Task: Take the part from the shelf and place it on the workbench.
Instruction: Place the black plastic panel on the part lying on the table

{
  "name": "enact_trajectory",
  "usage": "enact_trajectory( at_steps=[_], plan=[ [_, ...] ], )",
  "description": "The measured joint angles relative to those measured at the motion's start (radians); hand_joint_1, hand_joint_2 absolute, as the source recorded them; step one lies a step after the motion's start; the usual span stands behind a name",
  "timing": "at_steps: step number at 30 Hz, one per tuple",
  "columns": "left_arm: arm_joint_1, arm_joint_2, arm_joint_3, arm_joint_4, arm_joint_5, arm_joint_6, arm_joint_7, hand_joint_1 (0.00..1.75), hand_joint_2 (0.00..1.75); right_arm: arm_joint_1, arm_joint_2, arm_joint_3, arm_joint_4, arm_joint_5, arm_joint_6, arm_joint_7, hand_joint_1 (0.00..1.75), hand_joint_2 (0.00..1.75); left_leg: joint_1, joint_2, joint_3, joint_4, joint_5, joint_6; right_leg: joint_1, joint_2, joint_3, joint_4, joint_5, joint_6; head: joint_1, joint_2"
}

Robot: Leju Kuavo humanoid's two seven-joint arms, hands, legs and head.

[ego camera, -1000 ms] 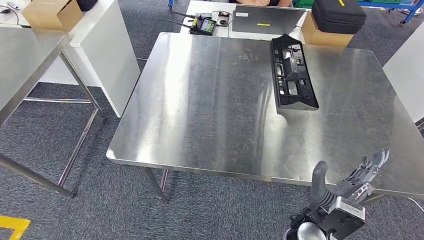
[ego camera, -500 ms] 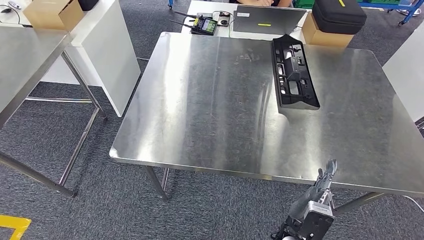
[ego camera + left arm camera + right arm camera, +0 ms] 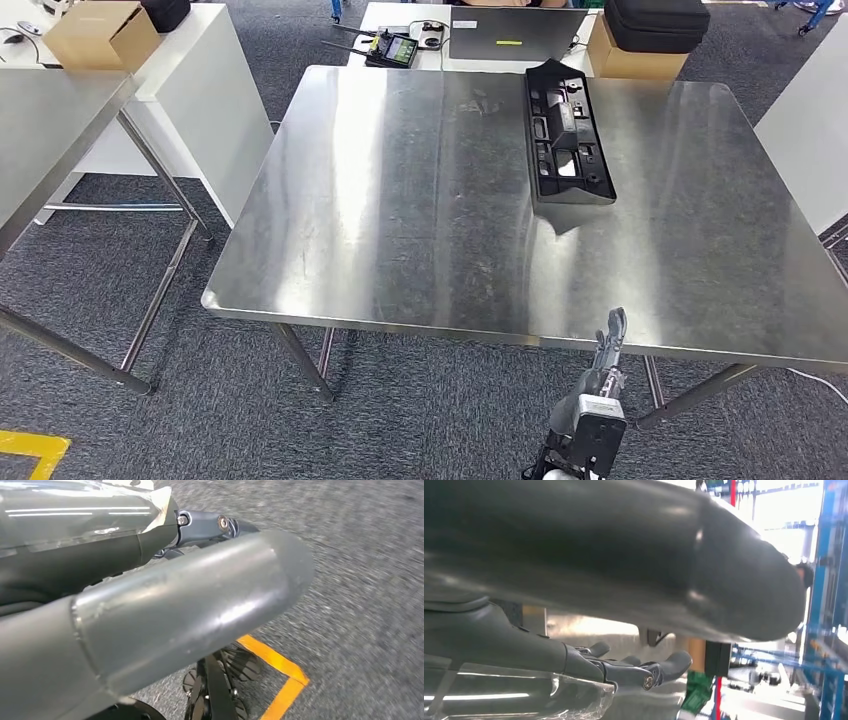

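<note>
the black plastic part (image 3: pixel 565 135) lies on the workbench (image 3: pixel 400 220), looks light and stiff; grip its long edges. right hand (image 3: pixel 607 345), below the workbench edge, holds nothing, fingers straight.

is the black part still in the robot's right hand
No, the black part lies flat on the workbench, while the right hand holds nothing below the near edge.

We see a steel workbench (image 3: pixel 400 220) on thin metal legs, standing on grey carpet (image 3: pixel 130 400). On it lies one long black plastic part (image 3: pixel 563 135), lengthwise near the far edge and toward the far right corner, its far end reaching that edge. We see its faint reflection in the brushed top just beside its near end.
</note>
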Motion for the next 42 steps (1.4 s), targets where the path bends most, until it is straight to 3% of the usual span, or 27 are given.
enact_trajectory(
  at_steps=[1,2,3,5,7,8,10,12,14,16,17,18,20,22,23,25,27,29,30,31,32,33,35,37,38,40,42],
  plan=[
    [0.000,-0.003,0.007,0.000,0.007,0.007,0.003,0.00,0.00,-0.006,0.002,0.003,0.009,0.005,0.006,0.000,0.00,0.00,0.005,0.000,-0.015,0.045,-0.017,-0.006,0.001,0.000,-0.010,0.000,0.007,-0.002,0.000,0.000],
    [0.000,-0.007,0.013,0.000,0.013,0.014,0.006,0.00,0.00,-0.012,0.004,0.005,0.018,0.008,0.012,0.000,0.00,0.00,0.010,0.001,-0.012,0.057,-0.014,-0.011,0.000,-0.001,-0.019,0.000,0.015,-0.001,0.000,0.000],
    [0.000,-0.009,0.019,0.000,0.020,0.019,0.007,0.00,0.00,-0.019,0.006,0.007,0.027,0.012,0.018,0.000,0.00,0.00,0.015,0.001,0.009,0.030,0.008,-0.015,0.000,0.000,-0.028,0.000,0.023,0.002,0.000,0.000],
    [-0.003,-0.014,0.032,0.000,0.032,0.027,0.007,0.00,0.00,-0.035,0.011,0.013,0.043,0.018,0.033,0.000,0.00,0.00,0.024,0.001,0.099,-0.102,0.065,-0.019,-0.002,0.000,-0.042,0.001,0.039,0.012,-0.001,0.000],
    [-0.009,-0.019,0.045,0.000,0.045,0.034,0.006,0.00,0.00,-0.054,0.016,0.021,0.058,0.025,0.049,0.000,0.00,0.00,0.025,-0.002,0.173,-0.221,0.090,-0.017,0.002,0.000,-0.053,0.002,0.055,0.027,0.002,0.000],
    [-0.011,-0.021,0.052,0.000,0.053,0.038,0.006,0.00,0.00,-0.064,0.018,0.024,0.068,0.029,0.057,0.000,0.00,0.00,0.022,-0.004,0.185,-0.245,0.092,-0.013,0.003,0.000,-0.056,0.002,0.064,0.036,0.002,0.000],
    [-0.011,-0.027,0.067,0.000,0.067,0.048,0.006,0.00,0.00,-0.082,0.024,0.032,0.088,0.037,0.072,0.000,0.00,0.00,0.016,-0.003,0.170,-0.251,0.105,0.003,0.006,-0.001,-0.060,-0.003,0.082,0.054,0.005,0.000],
    [-0.013,-0.033,0.082,0.000,0.078,0.059,0.008,0.00,0.00,-0.098,0.030,0.040,0.110,0.044,0.085,0.001,0.00,0.00,0.012,0.003,0.146,-0.255,0.131,0.026,0.006,-0.001,-0.079,0.025,0.049,0.054,0.007,0.000],
    [-0.014,-0.038,0.095,0.000,0.083,0.072,0.014,0.00,0.00,-0.119,0.033,0.049,0.136,0.050,0.097,0.003,0.00,0.00,0.008,0.009,0.116,-0.256,0.158,0.042,0.005,0.000,-0.114,0.131,-0.044,0.036,0.011,0.000],
    [-0.014,-0.041,0.105,0.000,0.084,0.081,0.021,0.00,0.00,-0.137,0.036,0.055,0.163,0.054,0.108,0.005,0.00,0.00,0.003,0.012,0.086,-0.254,0.181,0.048,0.006,0.000,-0.135,0.256,-0.112,0.032,0.014,0.000],
    [-0.014,-0.044,0.108,0.000,0.085,0.084,0.023,0.00,0.00,-0.144,0.037,0.057,0.176,0.056,0.111,0.006,0.00,0.00,0.001,0.014,0.073,-0.253,0.191,0.048,0.006,0.000,-0.127,0.285,-0.116,0.040,0.014,0.000],
    [-0.014,-0.046,0.110,0.000,0.085,0.085,0.025,0.00,0.00,-0.150,0.038,0.059,0.189,0.056,0.115,0.007,0.00,0.00,-0.001,0.014,0.060,-0.250,0.201,0.046,0.007,0.000,-0.101,0.279,-0.104,0.050,0.014,0.000],
    [-0.014,-0.053,0.113,0.000,0.085,0.086,0.027,0.00,0.00,-0.162,0.041,0.064,0.207,0.057,0.119,0.009,0.00,0.00,-0.004,0.014,0.036,-0.240,0.217,0.042,0.011,0.000,-0.002,0.165,-0.072,0.059,0.015,0.000],
    [-0.015,-0.058,0.116,0.000,0.086,0.087,0.027,0.00,0.00,-0.175,0.045,0.069,0.218,0.057,0.120,0.009,0.00,0.00,-0.007,0.014,0.017,-0.231,0.231,0.033,0.021,0.000,0.091,0.027,-0.073,0.048,0.015,0.000],
    [-0.015,-0.060,0.118,0.000,0.086,0.087,0.028,0.00,0.00,-0.179,0.047,0.071,0.222,0.058,0.120,0.010,0.00,0.00,-0.008,0.015,0.012,-0.228,0.238,0.028,0.026,0.000,0.110,-0.010,-0.080,0.040,0.014,0.000],
    [-0.015,-0.060,0.123,0.000,0.086,0.088,0.028,0.00,0.00,-0.182,0.049,0.072,0.230,0.059,0.120,0.011,0.00,0.00,-0.009,0.016,0.006,-0.227,0.250,0.017,0.025,-0.001,0.104,-0.024,-0.076,0.026,0.013,0.000],
    [-0.014,-0.060,0.126,0.000,0.087,0.090,0.028,0.00,0.00,-0.185,0.052,0.074,0.238,0.058,0.121,0.012,0.00,0.00,-0.005,0.011,-0.007,-0.202,0.221,0.007,0.013,-0.004,0.092,-0.027,-0.060,0.008,0.012,0.000],
    [-0.014,-0.060,0.129,0.000,0.088,0.093,0.027,0.00,0.00,-0.189,0.058,0.075,0.245,0.057,0.123,0.014,0.00,0.00,0.001,0.006,-0.037,-0.108,0.127,-0.005,0.007,-0.008,0.072,-0.028,-0.040,-0.007,0.007,0.000],
    [-0.014,-0.060,0.129,0.000,0.088,0.094,0.026,0.00,0.00,-0.190,0.061,0.075,0.250,0.054,0.124,0.015,0.00,0.00,0.004,0.005,-0.054,-0.042,0.078,-0.012,0.007,-0.008,0.061,-0.027,-0.029,-0.012,0.004,0.000],
    [-0.014,-0.060,0.130,-0.001,0.088,0.093,0.024,0.00,0.00,-0.190,0.063,0.074,0.254,0.051,0.126,0.017,0.00,0.00,0.008,0.004,-0.067,0.017,0.048,-0.018,0.007,-0.009,0.049,-0.026,-0.018,-0.012,0.003,0.000],
    [-0.014,-0.060,0.131,-0.001,0.087,0.092,0.023,0.00,0.00,-0.191,0.064,0.073,0.259,0.046,0.127,0.020,0.00,0.00,0.013,0.004,-0.067,0.053,0.042,-0.024,0.007,-0.010,0.038,-0.024,-0.008,-0.009,0.003,0.000],
    [-0.014,-0.059,0.131,-0.001,0.085,0.090,0.021,0.00,0.00,-0.192,0.065,0.072,0.265,0.040,0.126,0.022,0.00,0.00,0.019,0.004,-0.052,0.055,0.059,-0.029,0.005,-0.011,0.024,-0.021,0.001,-0.004,0.003,0.000],
    [-0.014,-0.056,0.131,-0.002,0.078,0.082,0.018,0.00,0.00,-0.197,0.065,0.067,0.275,0.028,0.117,0.029,0.00,0.00,0.033,0.005,0.030,-0.042,0.112,-0.041,0.000,-0.011,-0.002,-0.007,0.013,0.008,0.002,0.000],
    [-0.015,-0.055,0.131,-0.003,0.068,0.070,0.016,0.00,0.00,-0.207,0.065,0.056,0.286,0.013,0.105,0.042,0.00,0.00,0.037,0.000,0.112,-0.166,0.124,-0.048,0.000,-0.011,-0.026,0.013,0.022,0.021,0.001,0.000],
    [-0.016,-0.054,0.131,-0.003,0.062,0.065,0.015,0.00,0.00,-0.213,0.065,0.050,0.294,0.003,0.103,0.050,0.00,0.00,0.035,-0.003,0.129,-0.200,0.118,-0.046,0.003,-0.011,-0.033,0.019,0.027,0.030,0.001,0.000],
    [-0.015,-0.051,0.130,-0.003,0.050,0.057,0.016,0.00,0.00,-0.223,0.064,0.036,0.325,-0.024,0.110,0.068,0.00,0.00,0.025,-0.004,0.119,-0.212,0.120,-0.026,0.009,-0.011,-0.041,0.017,0.044,0.050,0.004,0.000],
    [-0.015,-0.048,0.128,-0.004,0.038,0.052,0.021,0.00,0.00,-0.234,0.061,0.016,0.374,-0.072,0.140,0.097,0.00,0.00,0.018,0.002,0.097,-0.216,0.142,0.005,0.006,-0.009,-0.057,0.032,0.028,0.058,0.005,0.000]
  ],
)
